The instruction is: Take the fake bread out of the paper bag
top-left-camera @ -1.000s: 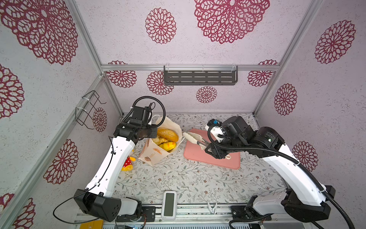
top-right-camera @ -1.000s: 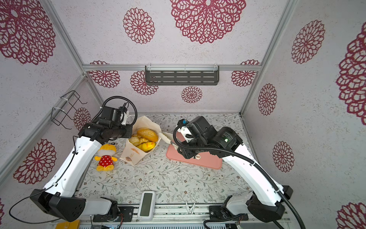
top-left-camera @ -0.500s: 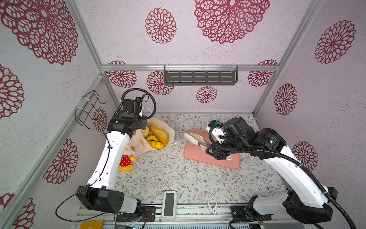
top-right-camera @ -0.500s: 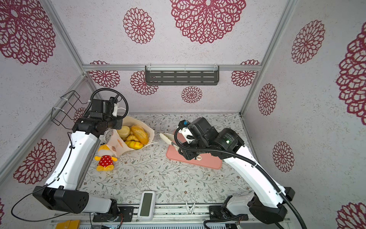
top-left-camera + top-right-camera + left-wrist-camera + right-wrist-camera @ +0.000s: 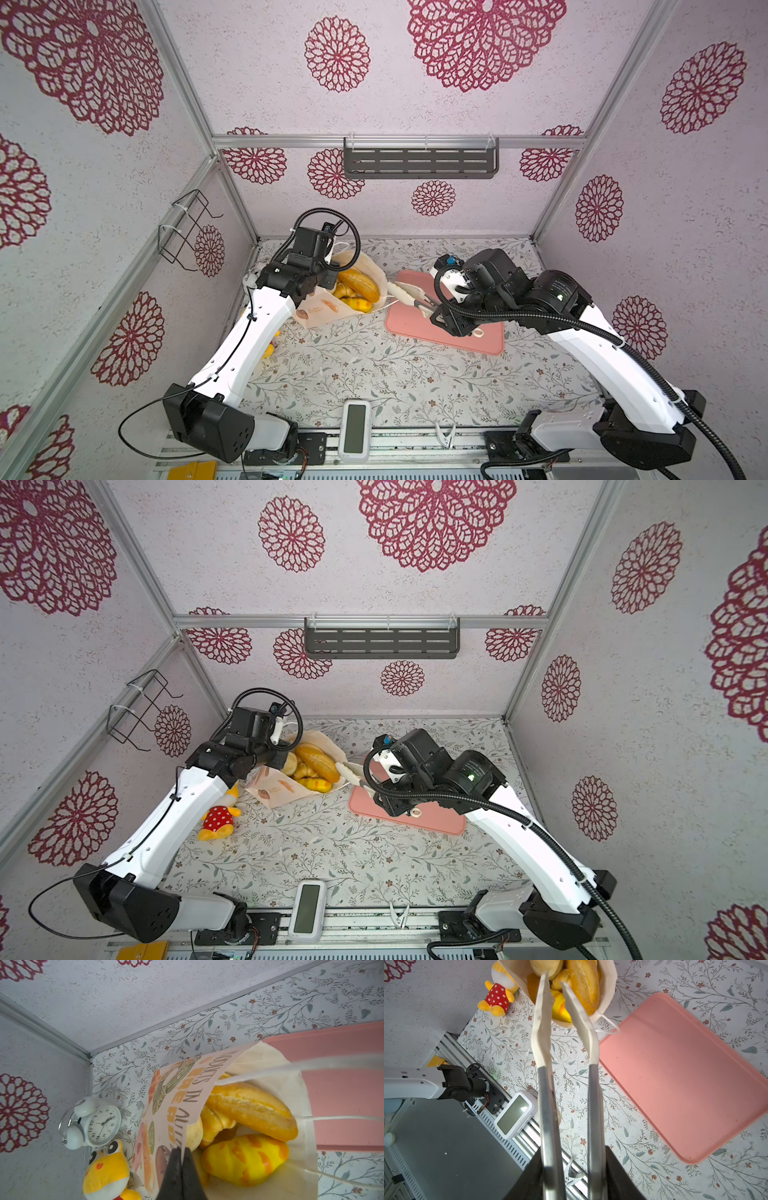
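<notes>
The bag (image 5: 328, 309) leans on the table with its mouth turned up and toward the tray (image 5: 478, 345), which lies just beside it. The bread (image 5: 359, 284) is all inside the bag. A long golden loaf (image 5: 249, 1109) lies on top, with a yellow-orange bun (image 5: 243, 1159) and smaller rolls packed beside it.

The left gripper (image 5: 181, 1150) is closed tight, its jaws pinching the bag's printed rim on the side away from the tray.

The right gripper (image 5: 573, 1159) is partly closed around the metal handles of the tongs (image 5: 546, 1084) and holds them. The tongs' white tips (image 5: 542, 985) stand apart just outside the bag's mouth, on the tray side, not yet over the bread. Neither tip touches a piece.

A plush (image 5: 216, 818) lies near the bag, on the side away from the tray. A white clock (image 5: 97, 1124) stands next to the plush, toward the corner. A timer (image 5: 354, 428) sits well apart from the bag, at the table's front edge.
</notes>
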`<state>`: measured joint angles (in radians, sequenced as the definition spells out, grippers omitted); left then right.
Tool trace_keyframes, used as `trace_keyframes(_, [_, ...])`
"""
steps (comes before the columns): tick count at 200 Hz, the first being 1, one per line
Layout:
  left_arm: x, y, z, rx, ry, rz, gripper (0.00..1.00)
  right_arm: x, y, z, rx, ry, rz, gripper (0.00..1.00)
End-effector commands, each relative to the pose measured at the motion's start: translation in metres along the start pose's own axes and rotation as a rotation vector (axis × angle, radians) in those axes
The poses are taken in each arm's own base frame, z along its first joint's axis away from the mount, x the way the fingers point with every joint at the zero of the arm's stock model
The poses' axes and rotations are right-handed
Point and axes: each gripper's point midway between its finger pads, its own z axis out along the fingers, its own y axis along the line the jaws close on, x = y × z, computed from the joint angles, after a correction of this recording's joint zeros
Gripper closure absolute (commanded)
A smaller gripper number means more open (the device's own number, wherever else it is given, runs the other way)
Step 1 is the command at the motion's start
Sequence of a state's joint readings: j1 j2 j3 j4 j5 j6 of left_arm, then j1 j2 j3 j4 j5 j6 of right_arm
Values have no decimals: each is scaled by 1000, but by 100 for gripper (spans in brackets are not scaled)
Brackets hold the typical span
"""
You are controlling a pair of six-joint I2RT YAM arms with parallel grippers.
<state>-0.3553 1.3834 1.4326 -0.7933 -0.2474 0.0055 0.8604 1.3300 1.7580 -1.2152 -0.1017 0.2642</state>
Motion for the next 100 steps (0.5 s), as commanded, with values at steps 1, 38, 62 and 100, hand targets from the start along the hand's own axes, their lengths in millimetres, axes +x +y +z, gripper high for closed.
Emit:
trace_keyframes(1, [-21,-3,-19,15,-129,-80,100,-12,9,-2,-35,-41,-1,57])
trace_keyframes(38, [-4,-23,-18,57,-110,-89,100,4,5,22,-19,84,-26,50])
trace_keyframes(62, [4,-28,-17,64,-98,-100,100,9,2,39,-5,137,-46,46])
trace_keyframes(100, [6,-27,-21,65,-104,-104,100,7,2,64,-12,180,-70,38])
